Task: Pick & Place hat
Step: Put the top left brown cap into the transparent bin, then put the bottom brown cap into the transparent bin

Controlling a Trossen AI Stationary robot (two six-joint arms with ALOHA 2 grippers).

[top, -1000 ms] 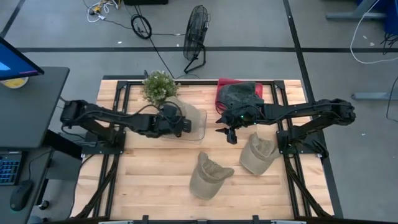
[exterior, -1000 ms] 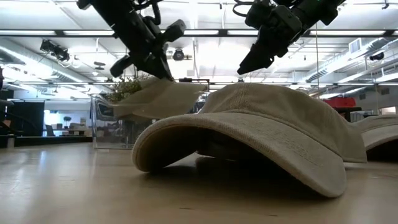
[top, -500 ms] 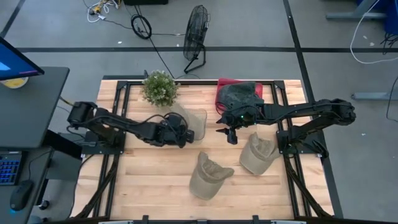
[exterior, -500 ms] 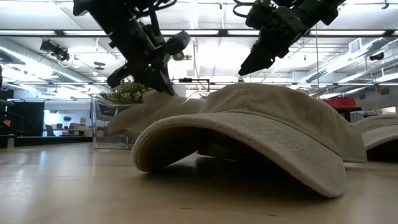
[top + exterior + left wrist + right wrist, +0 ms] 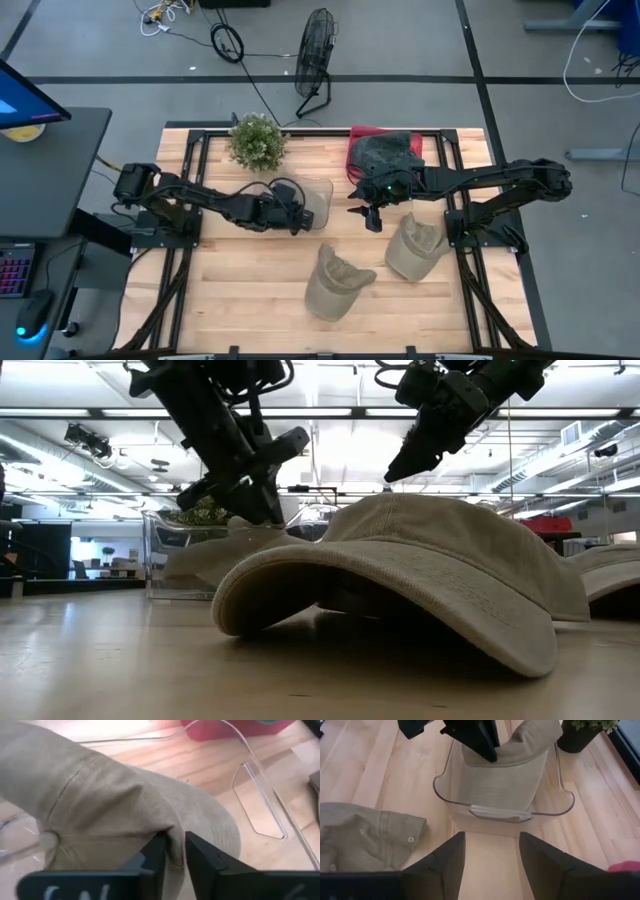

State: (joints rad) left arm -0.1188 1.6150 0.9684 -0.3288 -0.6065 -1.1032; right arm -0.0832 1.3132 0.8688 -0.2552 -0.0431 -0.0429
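The tan hat [image 5: 125, 815] sits in the clear bin [image 5: 505, 805] at the table's far middle, being let go by the left gripper [image 5: 174, 851], whose arm reaches low across from the left. The right gripper [image 5: 372, 217] hovers just right of the bin, fingers spread and empty, above two more hats [image 5: 335, 282] nearer.
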